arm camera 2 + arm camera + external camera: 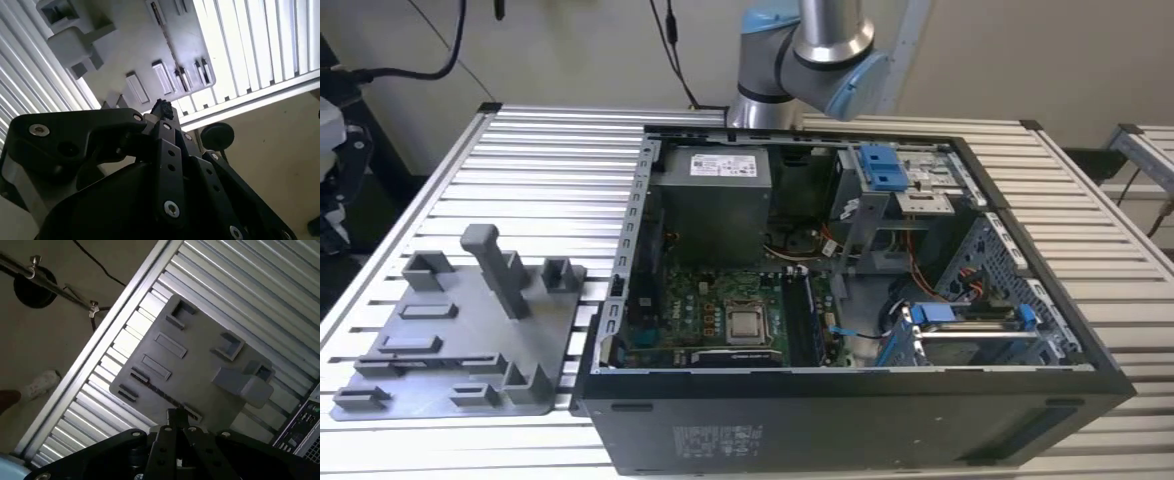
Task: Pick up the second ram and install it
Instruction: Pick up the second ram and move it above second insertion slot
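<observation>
"The hand (176,416) hangs high over the grey tray (200,360). Its two fingers look pressed together, and I can see nothing between them."

"So it's empty. Where is the second ram (167,396)?"

"I think it's that thin dark strip standing on its edge in the tray's long slot. In the first wrist view it is close to the hand's tips. It looks so thin from up there that I can't be sure."

"And where is that in the room?"

"In the exterior view, put the open computer case (854,420) in the middle of a clock. The tray sits out at about eight o'clock, on the ribbed metal surface (547,150)."

"Which way does the stick point?"

"Its long side runs along the tray edge nearest that camera, about from nine o'clock to three o'clock. The thin edge faces up and the flat faces stand upright."

"Is it heavy?"

"I'd guess it's very light. It's stiff too, so it won't bend or flop. But it can get hurt easily, with little chips on its faces and metal teeth along the bottom edge."

"Where should the hand take it?"

"I'd say by the two flat faces, in the middle of the long side and up near the top edge, so it won't tip. A gentle squeeze is enough. It's smooth, so it could slip."
</observation>
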Tool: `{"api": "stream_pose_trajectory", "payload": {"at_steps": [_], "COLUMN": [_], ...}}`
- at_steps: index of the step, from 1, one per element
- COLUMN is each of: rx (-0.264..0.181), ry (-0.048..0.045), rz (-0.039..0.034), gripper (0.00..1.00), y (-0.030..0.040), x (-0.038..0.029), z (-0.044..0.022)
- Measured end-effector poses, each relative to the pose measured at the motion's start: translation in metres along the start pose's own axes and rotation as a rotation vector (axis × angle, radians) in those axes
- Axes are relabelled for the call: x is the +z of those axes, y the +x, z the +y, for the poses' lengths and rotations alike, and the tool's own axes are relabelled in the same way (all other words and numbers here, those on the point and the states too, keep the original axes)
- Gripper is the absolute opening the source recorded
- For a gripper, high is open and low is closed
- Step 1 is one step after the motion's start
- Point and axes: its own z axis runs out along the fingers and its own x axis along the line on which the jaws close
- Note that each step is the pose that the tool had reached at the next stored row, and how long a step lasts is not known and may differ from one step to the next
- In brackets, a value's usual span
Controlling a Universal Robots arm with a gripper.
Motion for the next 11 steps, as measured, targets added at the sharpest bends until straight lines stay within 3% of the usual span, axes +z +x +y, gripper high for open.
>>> {"api": "stream_pose_trajectory", "payload": {"at_steps": [11], "rx": [-0.200], "ry": [0.0048], "rz": [-0.0020], "gripper": [0.11], "y": [0.0000], "x": [0.0013], "z": [-0.0001]}}
